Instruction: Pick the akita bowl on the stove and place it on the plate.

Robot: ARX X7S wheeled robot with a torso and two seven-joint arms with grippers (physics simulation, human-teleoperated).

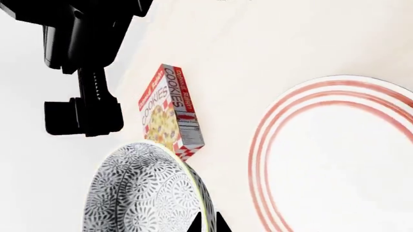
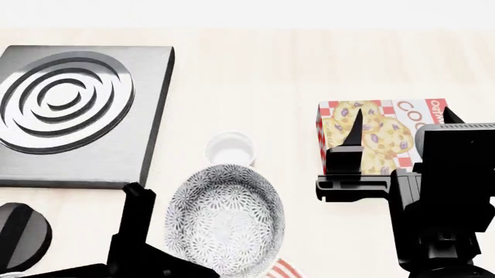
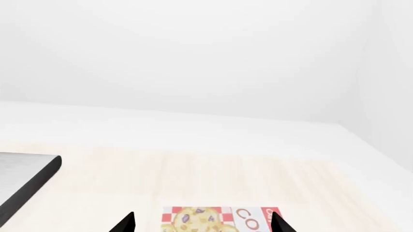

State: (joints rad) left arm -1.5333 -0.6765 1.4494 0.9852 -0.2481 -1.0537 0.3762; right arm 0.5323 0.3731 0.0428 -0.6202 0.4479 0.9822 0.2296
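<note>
The akita bowl (image 2: pixel 224 223), white with a dark floral speckle, hangs tilted above the table, off the stove (image 2: pixel 73 110). My left gripper (image 1: pixel 208 225) is shut on its rim, one fingertip inside and one outside. The bowl (image 1: pixel 142 193) is close beside the plate (image 1: pixel 342 159), a wide white disc with red rings. In the head view only a sliver of the plate (image 2: pixel 284 270) shows under the bowl. The stove's burner rings are bare. My right gripper (image 3: pixel 202 223) is open and holds nothing, hovering over a cookie box (image 3: pixel 219 220).
A small plain white cup (image 2: pixel 229 149) stands between the stove and the bowl. The round black knob (image 2: pixel 23 234) lies at the near left. The cookie box (image 2: pixel 379 136) lies flat at the right, also in the left wrist view (image 1: pixel 171 113).
</note>
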